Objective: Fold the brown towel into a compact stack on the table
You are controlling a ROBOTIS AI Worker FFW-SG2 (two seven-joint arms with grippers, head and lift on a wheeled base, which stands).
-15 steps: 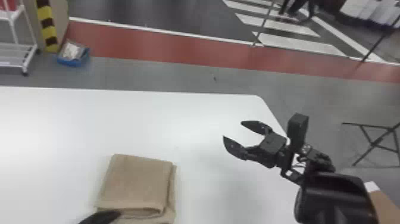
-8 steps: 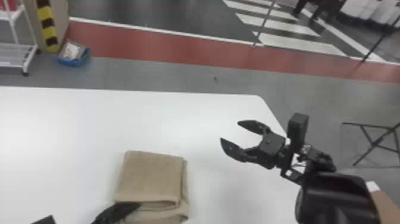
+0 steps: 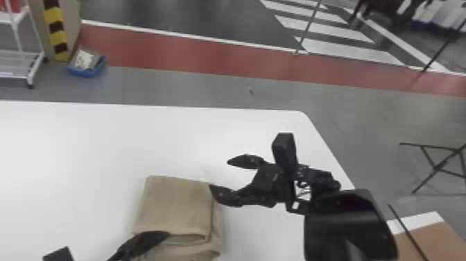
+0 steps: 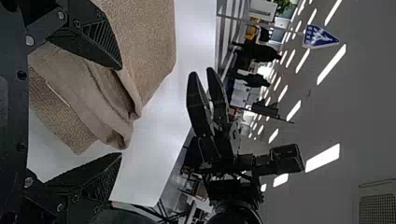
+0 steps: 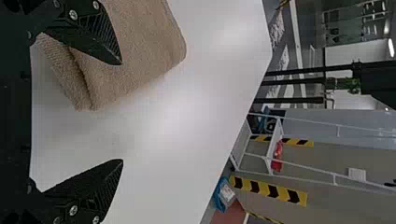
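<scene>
The brown towel (image 3: pixel 178 204) lies folded in layers on the white table (image 3: pixel 86 145). At its near-left corner stands my left gripper (image 3: pixel 116 241), open, one finger overlapping the towel's near edge. My right gripper (image 3: pixel 219 174) is open beside the towel's right side, its nearer fingertip at the towel's upper right edge. In the left wrist view, loose folds of the towel (image 4: pixel 93 93) reach between the fingers of the left gripper (image 4: pixel 121 111). The right wrist view has the towel (image 5: pixel 140 46) beneath one finger of the right gripper (image 5: pixel 122 112), with bare table by the other.
The table's far edge and rounded far-right corner lie beyond the towel. A white wheeled rack (image 3: pixel 20 52) and a blue bin (image 3: pixel 86 66) stand on the floor at far left. A brown surface with a white edge (image 3: pixel 423 239) is at near right.
The towel has shifted right across the table, and my left gripper has moved right with its finger farther over it. My right gripper has come left and nearer, up to the towel's edge.
</scene>
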